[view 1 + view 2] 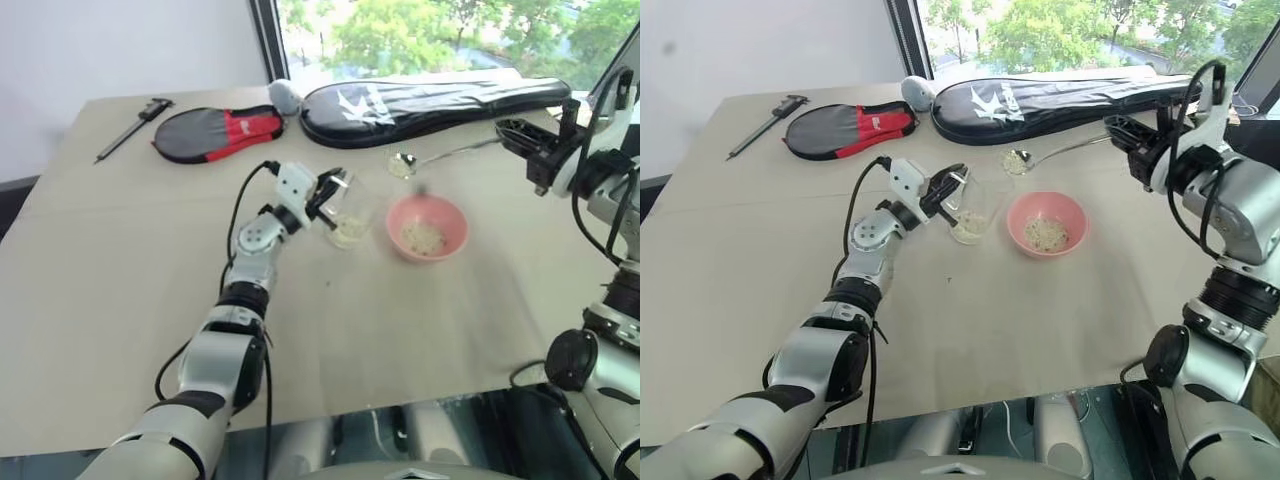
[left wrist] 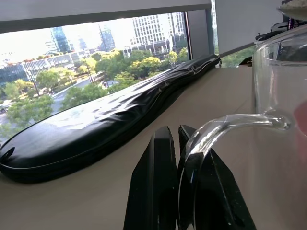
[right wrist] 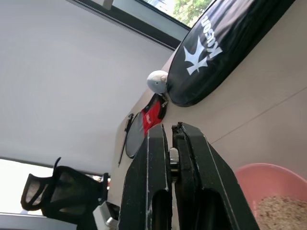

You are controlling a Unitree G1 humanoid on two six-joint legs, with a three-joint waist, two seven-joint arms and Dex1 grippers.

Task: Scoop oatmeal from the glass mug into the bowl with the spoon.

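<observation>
Here the left gripper [image 1: 322, 190], jaws clamped on the glass mug's [image 1: 352, 212] handle, steadies it beside the bowl [image 1: 428, 227]; the right gripper [image 1: 512, 130], jaws pinching the spoon [image 1: 440, 157], apparently lifts it clear beyond the bowl.

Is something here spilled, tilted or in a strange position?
No spill shows on the table. The glass mug leans toward the bowl, held by its handle in the left gripper. The spoon hangs in the air beyond the bowl, held level at its handle end by the right gripper. Oatmeal lies inside the bowl.
</observation>
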